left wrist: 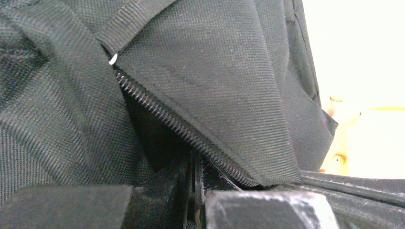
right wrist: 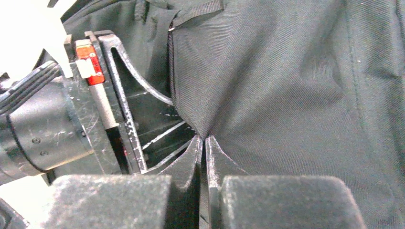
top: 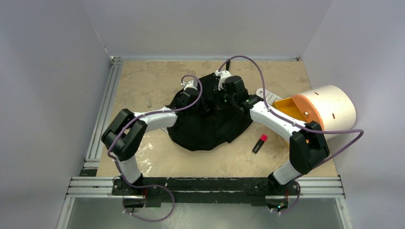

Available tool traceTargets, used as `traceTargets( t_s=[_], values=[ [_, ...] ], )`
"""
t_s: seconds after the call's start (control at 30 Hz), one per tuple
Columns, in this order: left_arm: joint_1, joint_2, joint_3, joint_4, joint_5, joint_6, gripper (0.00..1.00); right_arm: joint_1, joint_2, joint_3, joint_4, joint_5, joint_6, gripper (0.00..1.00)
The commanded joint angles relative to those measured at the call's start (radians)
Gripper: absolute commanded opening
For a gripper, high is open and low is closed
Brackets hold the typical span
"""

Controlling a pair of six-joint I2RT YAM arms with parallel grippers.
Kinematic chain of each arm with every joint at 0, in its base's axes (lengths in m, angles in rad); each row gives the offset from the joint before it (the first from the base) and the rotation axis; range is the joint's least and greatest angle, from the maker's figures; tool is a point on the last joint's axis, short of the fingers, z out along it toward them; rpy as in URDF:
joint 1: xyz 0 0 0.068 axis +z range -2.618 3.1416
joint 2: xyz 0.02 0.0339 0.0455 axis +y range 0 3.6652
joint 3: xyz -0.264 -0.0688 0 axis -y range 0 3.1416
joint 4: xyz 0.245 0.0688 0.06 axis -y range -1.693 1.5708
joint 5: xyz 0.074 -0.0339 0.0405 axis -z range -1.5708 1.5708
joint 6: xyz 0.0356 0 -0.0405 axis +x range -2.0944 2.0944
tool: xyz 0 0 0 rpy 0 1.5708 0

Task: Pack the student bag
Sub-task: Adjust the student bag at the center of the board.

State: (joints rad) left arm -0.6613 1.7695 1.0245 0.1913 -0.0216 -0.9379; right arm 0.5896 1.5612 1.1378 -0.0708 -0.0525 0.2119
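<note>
While the student bag (top: 210, 126) lies mid-worktop (top: 143, 86) btwn both arms, L jaws are closed on its edge by the zip (left wrist: 157, 112) & R jaws pinch a pucker of its black cloth, w/ a small black, red-ended item (top: 259, 143) near it.

cream cylinder (top: 329, 107) with orange mouth lies on side at right of tan table (top: 148, 86). small black stick with red end (top: 259, 143) lies flat near mouth. white ribbed piece (top: 269, 96) just behind orange rim.
</note>
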Motion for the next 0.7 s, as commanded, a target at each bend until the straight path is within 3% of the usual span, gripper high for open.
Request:
traceTargets(
  t_s=[0.0,0.3,0.67],
  values=[
    [0.008,0.007,-0.005,0.124,0.008,-0.024,0.05,0.003,-0.061,-0.010,0.091,-0.111,0.045,0.06],
    [0.009,-0.020,-0.075,0.173,0.005,-0.038,0.13,0.001,-0.127,-0.036,0.078,-0.063,0.071,0.33],
    [0.009,-0.036,-0.111,0.244,0.041,-0.031,0.27,0.001,-0.197,-0.088,0.052,0.020,0.092,0.38]
  ],
)
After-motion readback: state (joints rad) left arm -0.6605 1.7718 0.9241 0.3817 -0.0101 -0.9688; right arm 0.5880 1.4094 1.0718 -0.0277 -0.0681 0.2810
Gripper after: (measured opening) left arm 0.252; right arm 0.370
